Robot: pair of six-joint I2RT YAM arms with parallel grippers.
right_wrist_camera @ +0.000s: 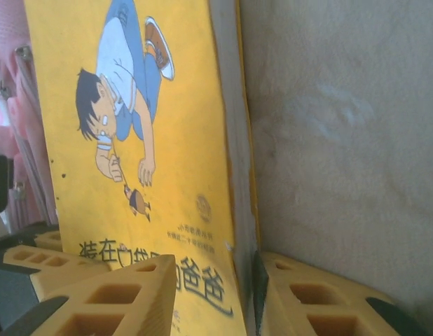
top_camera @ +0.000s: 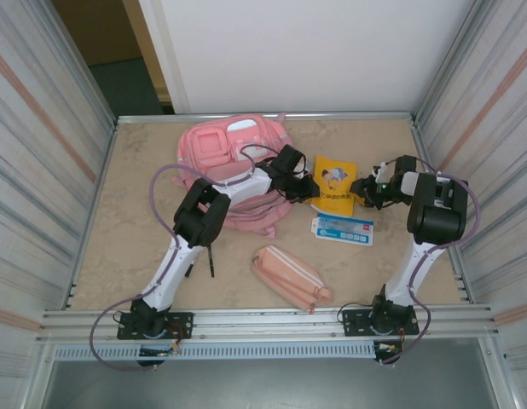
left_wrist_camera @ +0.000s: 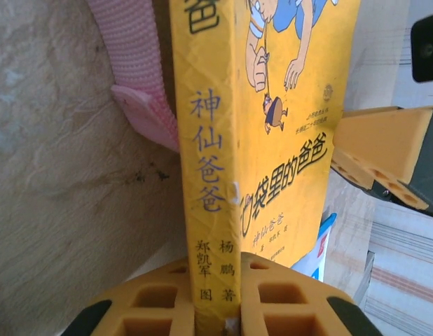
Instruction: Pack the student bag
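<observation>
Top view, left to right. Student bag [top_camera: 221, 152]: upper centre-left of the frame, on the table [top_camera: 136, 230], with the left arm [top_camera: 238, 186] lying across its lower edge. Pink pencil case [top_camera: 289, 277]: lower centre, apart from the bag. Left gripper [top_camera: 308, 187]: just right of the bag, at the left edge of the yellow book [top_camera: 334, 181]. In its wrist view the book's spine fills the gap between both fingers [left_wrist_camera: 150, 304], so it is clamped on the book. White-and-blue card [top_camera: 343, 228]: just below the book. Right gripper [top_camera: 361, 192]: at the book's right edge. Its wrist view shows the fingers [right_wrist_camera: 318, 301] straddling that edge with a dark slit beside one, so it is released.
</observation>
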